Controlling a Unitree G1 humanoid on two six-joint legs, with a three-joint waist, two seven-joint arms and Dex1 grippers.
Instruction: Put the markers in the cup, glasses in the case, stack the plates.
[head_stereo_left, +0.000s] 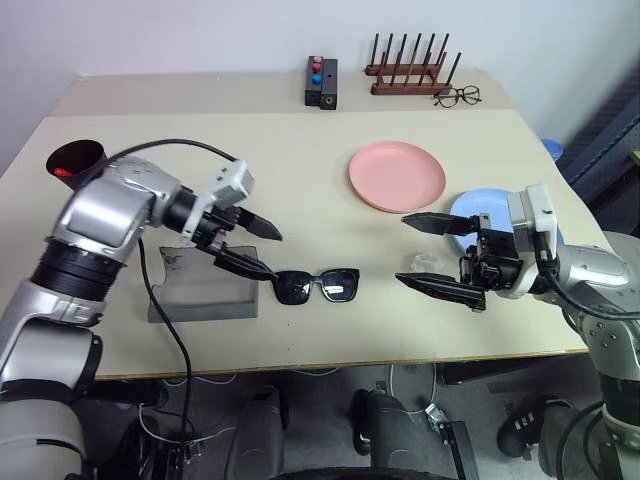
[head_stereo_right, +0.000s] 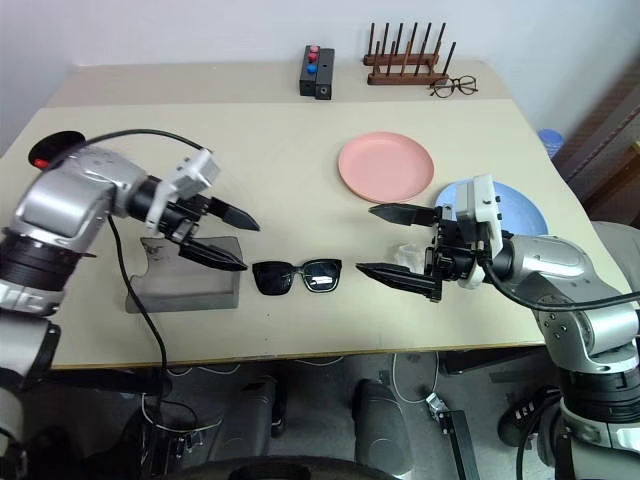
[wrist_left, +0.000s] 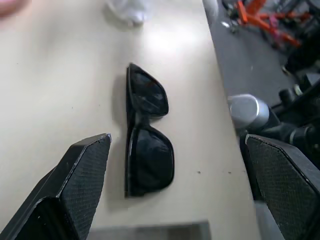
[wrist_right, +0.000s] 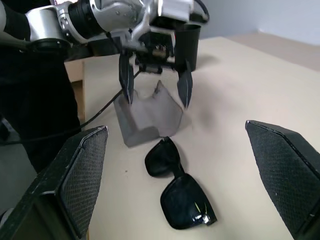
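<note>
Sunglasses lying free between two open grippers

The glasses (head_stereo_left: 317, 285) are lying folded on the table (head_stereo_left: 300, 180) just beside the case (head_stereo_left: 203, 285); left gripper (head_stereo_left: 262, 251) and right gripper (head_stereo_left: 424, 252) are hovering wide open, holding nothing.

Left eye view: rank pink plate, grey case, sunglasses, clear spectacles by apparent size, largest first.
1-2. Pink plate and grey case: look similar; the left fingers hide part of the case, so no ranking.
3. Sunglasses.
4. Clear spectacles: smallest, but farthest from the camera, so real size is unsure.
</note>
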